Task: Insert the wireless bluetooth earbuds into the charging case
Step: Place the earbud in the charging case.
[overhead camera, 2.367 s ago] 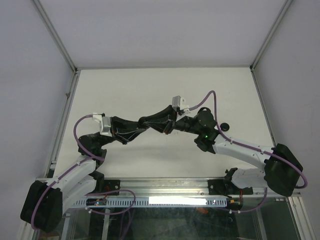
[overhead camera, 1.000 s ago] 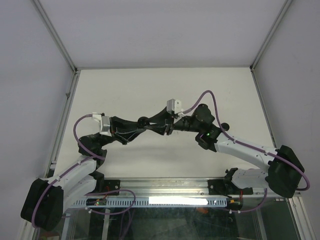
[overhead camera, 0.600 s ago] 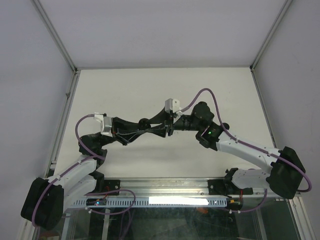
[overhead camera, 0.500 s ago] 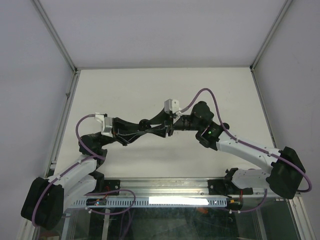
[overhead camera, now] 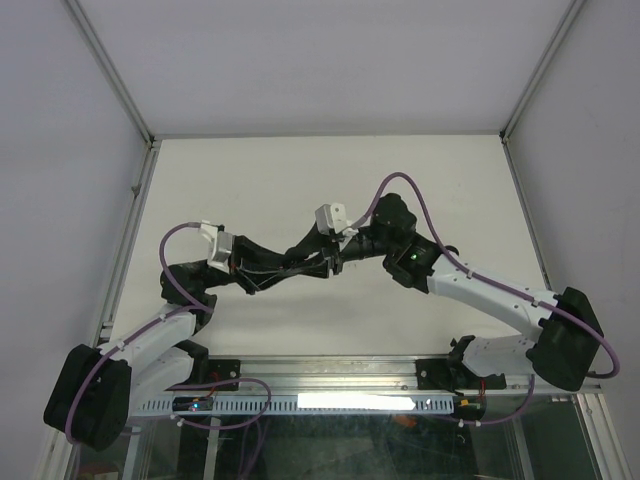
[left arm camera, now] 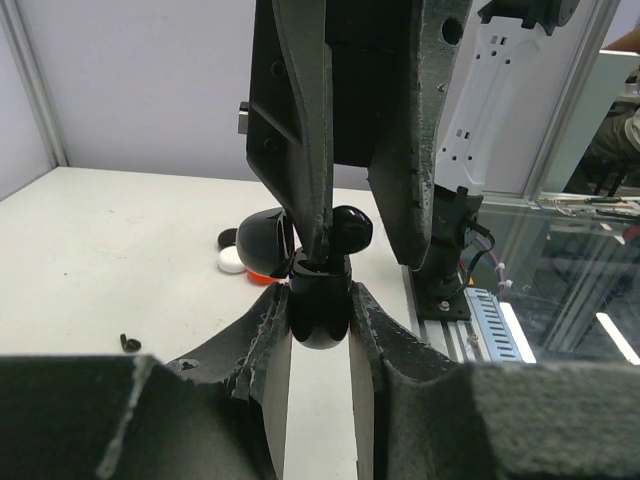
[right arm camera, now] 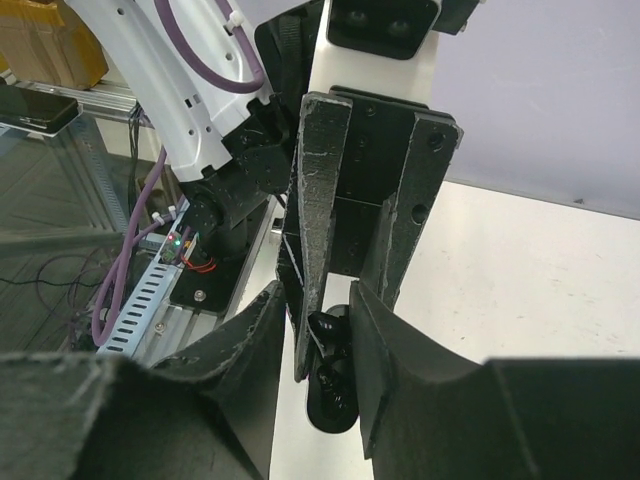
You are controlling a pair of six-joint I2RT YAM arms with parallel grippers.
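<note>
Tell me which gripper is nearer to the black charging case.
Left. The left gripper is shut on the black charging case, clamping its sides. The right gripper reaches in from opposite, its fingers parted at the case.

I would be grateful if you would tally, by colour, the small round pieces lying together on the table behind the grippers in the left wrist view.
Black round puck: 1
White round puck: 1
Orange-red round piece, partly hidden: 1
Total: 3
</note>
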